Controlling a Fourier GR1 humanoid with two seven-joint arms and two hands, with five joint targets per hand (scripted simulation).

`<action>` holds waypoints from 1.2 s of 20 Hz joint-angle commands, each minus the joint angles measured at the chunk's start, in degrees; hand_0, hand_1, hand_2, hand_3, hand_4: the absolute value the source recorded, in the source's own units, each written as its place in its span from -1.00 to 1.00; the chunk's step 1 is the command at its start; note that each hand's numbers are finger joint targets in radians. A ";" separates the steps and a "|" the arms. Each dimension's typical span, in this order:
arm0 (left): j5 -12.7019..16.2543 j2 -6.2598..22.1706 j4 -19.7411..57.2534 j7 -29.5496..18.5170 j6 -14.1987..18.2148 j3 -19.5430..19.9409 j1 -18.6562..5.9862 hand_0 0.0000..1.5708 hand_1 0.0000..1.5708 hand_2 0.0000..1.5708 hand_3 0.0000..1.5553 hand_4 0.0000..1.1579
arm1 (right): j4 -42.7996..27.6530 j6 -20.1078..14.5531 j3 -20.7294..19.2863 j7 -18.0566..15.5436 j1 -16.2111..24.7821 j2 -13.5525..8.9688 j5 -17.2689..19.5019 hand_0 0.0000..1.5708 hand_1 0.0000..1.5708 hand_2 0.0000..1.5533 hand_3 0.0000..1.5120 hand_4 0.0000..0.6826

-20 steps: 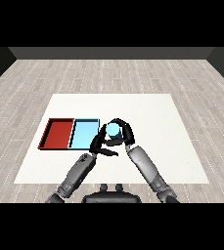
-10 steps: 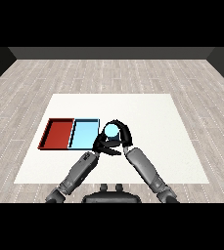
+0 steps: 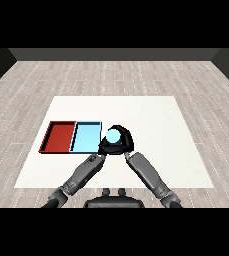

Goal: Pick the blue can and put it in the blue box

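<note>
Head view: the right hand [image 3: 123,141] is curled round the blue can [image 3: 113,135], holding it upright just beside the blue box's [image 3: 86,148] right wall, above the desk [image 3: 151,120]. The box lies to the left of the can, so the coming move should be a short carry leftward. The left hand [image 3: 105,148] sits under the can, nearer the box; its fingers cannot be made out.
</note>
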 commanded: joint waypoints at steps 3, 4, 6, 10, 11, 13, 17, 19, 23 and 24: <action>9.18 -0.24 1.19 -6.90 -3.04 1.39 2.30 1.00 1.00 0.95 0.70 0.15 | -3.03 0.16 0.41 -0.92 0.31 0.15 -3.52 0.86 0.86 0.86 0.84 0.82; 11.87 -0.24 4.86 -5.97 -2.42 2.07 -3.26 1.00 1.00 1.00 0.89 0.29 | -1.09 0.19 1.19 -4.18 2.05 0.15 -5.10 0.86 0.86 0.86 0.85 0.83; 16.43 -0.23 7.12 -9.70 0.69 -2.64 -4.36 1.00 1.00 1.00 0.91 0.45 | -2.34 -3.86 3.59 -1.58 -0.22 0.15 -4.59 0.86 0.86 0.86 0.85 0.85; 10.76 -0.22 9.24 -12.96 -6.23 1.02 -1.75 1.00 1.00 1.00 0.94 0.72 | 0.10 -1.16 0.61 -2.79 -0.16 0.15 -4.73 0.82 0.82 0.86 0.84 0.78; 8.85 -0.23 1.48 -9.83 -1.20 0.69 1.13 1.00 1.00 1.00 0.94 0.78 | -2.46 3.18 -2.69 -0.72 1.02 -1.65 -4.27 0.81 0.81 0.86 0.84 0.75; 11.08 -0.25 3.82 -13.60 -2.02 -0.01 -0.44 1.00 1.00 1.00 0.94 0.91 | -1.95 -0.36 1.34 -0.56 0.19 0.15 -5.94 0.77 0.77 0.82 0.82 0.55; 11.96 -0.24 5.86 -17.09 -0.27 -0.98 -1.69 1.00 1.00 1.00 0.97 0.94 | -0.21 4.54 0.59 1.28 -0.26 -0.43 -2.95 -1.00 -1.00 -1.00 -1.00 -1.00; 12.36 -0.24 6.21 -17.43 -0.24 -1.20 -1.90 1.00 1.00 1.00 0.97 0.94 | -1.90 4.36 0.33 2.91 0.66 -0.52 -0.53 -1.00 -1.00 -1.00 -1.00 -1.00; 13.93 -0.25 4.89 -18.58 2.03 -3.18 -1.59 1.00 1.00 1.00 0.97 0.94 | -7.16 5.42 0.77 5.83 4.02 -1.19 1.72 -1.00 -1.00 -1.00 -1.00 -1.00; 12.33 -0.25 10.44 -16.21 -4.09 2.31 -5.69 1.00 1.00 1.00 0.96 0.96 | -3.51 6.99 -2.99 5.38 0.67 -0.25 0.13 -1.00 -1.00 -1.00 -1.00 -1.00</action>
